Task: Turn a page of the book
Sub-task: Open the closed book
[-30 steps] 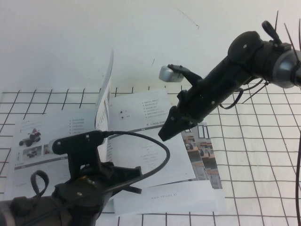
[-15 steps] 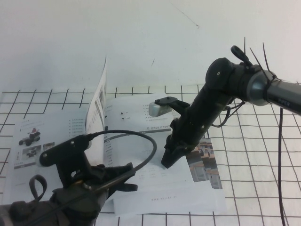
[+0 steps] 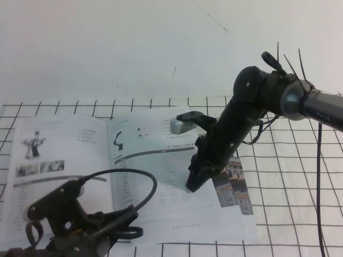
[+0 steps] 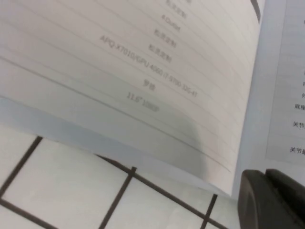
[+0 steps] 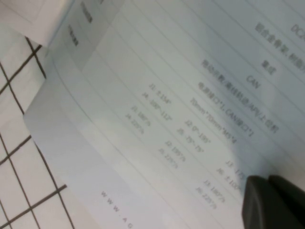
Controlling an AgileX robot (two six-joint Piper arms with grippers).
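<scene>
The book (image 3: 161, 176) lies open on the gridded table. The page (image 3: 59, 155) lies flat on the book's left side, showing a standing robot figure (image 3: 33, 145). My left gripper (image 3: 134, 225) is shut and empty, low at the book's near edge; in the left wrist view (image 4: 267, 195) its fingers sit side by side by the page's near corner (image 4: 143, 95). My right gripper (image 3: 194, 184) is shut, its tip down on the right-hand page; in the right wrist view (image 5: 269, 200) it rests on printed tables (image 5: 167, 95).
Loose printed sheets (image 3: 236, 187) stick out from under the book on the right. The left arm's black cable (image 3: 147, 184) loops over the book's middle. A white wall (image 3: 161, 48) stands behind the table. The black grid cloth (image 3: 289, 203) stretches to the right.
The page stood upright at the spine, then fell to the left and now lies flat. My left gripper drew back to the near left. My right gripper came down onto the right-hand page.
</scene>
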